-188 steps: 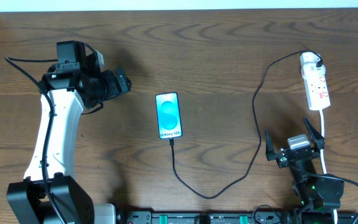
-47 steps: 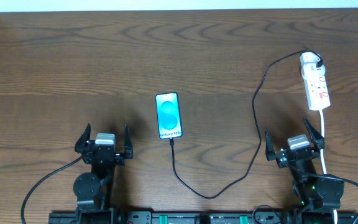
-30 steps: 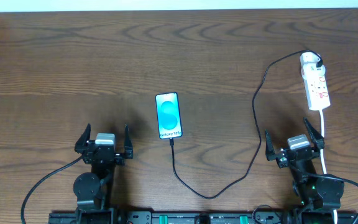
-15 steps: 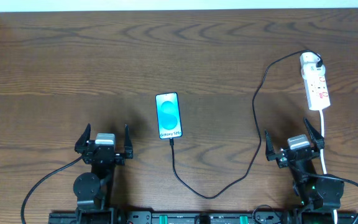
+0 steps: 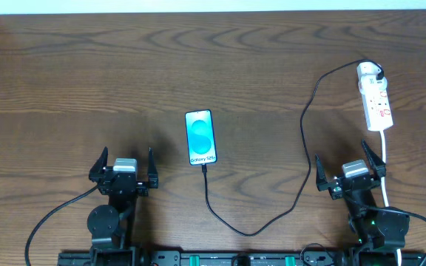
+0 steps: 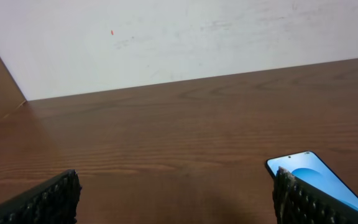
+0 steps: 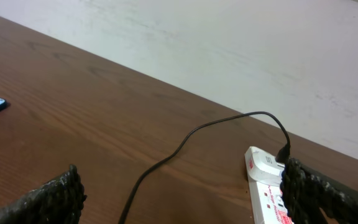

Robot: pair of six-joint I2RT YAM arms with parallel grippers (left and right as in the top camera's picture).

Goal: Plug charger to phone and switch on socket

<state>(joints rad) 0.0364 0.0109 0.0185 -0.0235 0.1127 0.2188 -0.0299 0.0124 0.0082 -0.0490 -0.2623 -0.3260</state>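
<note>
1. We see a dark brown wood-grain table (image 5: 198, 59) running back to a plain white wall (image 6: 197, 37); a brown side panel meets the wall at the left in the left wrist view.
2. The left gripper (image 5: 124, 164) sits at the near edge with its jaws spread wide and nothing between them. Its ribbed black fingers (image 6: 48, 199) frame bare wood.
3. The right gripper (image 5: 348, 168) is likewise parted and empty at the near right.
4. From the left gripper, the phone (image 5: 200, 137) lies flat at 2 o'clock, near the table's middle. Its screen glows blue-cyan, and a white band at the near end reads "Galaxy S25".
5. The charger (image 5: 302, 133), a thin black cable, meets the phone's near edge with its tip, loops toward 6 o'clock, then climbs right to a white plug seated in the far end of the socket (image 5: 375, 96).
6. The socket lies at 1 o'clock from the right gripper. It carries small red marks, too small for us to read.
7. A thick white cord (image 5: 385, 170) runs from the socket toward 6 o'clock, just beside the right gripper.
</note>
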